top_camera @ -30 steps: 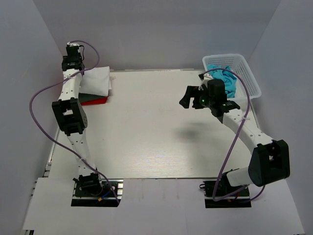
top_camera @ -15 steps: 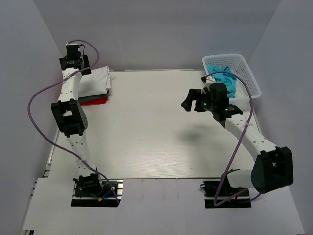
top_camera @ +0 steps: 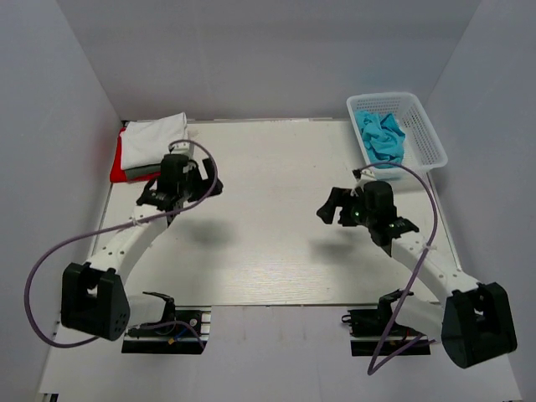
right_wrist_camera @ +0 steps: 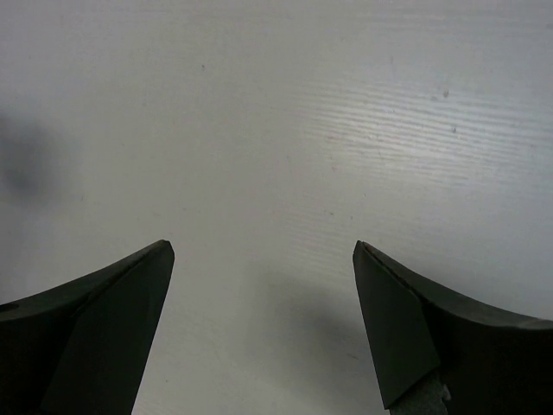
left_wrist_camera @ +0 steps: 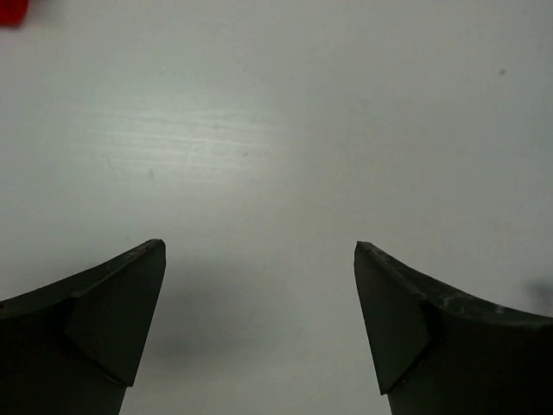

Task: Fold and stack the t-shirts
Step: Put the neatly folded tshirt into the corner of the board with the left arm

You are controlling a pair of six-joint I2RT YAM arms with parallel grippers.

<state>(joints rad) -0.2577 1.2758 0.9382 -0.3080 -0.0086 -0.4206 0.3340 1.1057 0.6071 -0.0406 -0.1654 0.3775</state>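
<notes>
left hand (top_camera: 174, 194) hovers over the far-left part of the worktop (top_camera: 268, 243), its fingers (left_wrist_camera: 104, 320) spread wide with nothing between them; the left wrist view shows only bare white surface in the gap, and a scrap of red at the top-left corner of that view. right hand (top_camera: 335, 206) hangs over the right half of the worktop, also wide apart and holding nothing, with plain white surface between its fingers (right_wrist_camera: 104, 320) in the right wrist view. both hands cast soft shadows on the worktop beneath them.

the folded t-shirts sit in a stack at the far-left corner, just beyond the left hand and apart from it. the white t-shirt (top_camera: 156, 134) lies on top, a thin edge of the dark grey t-shirt (top_camera: 142, 172) shows beneath its near side, and the red t-shirt (top_camera: 117, 159) sticks out along the left side at the bottom.

the turquoise t-shirts (top_camera: 381, 138) lie crumpled in a heap inside the white mesh basket (top_camera: 429, 138), which stands at the far-right corner of the worktop, beyond the right hand. how many shirts are in that heap cannot be told. purple cables loop along both arms.
</notes>
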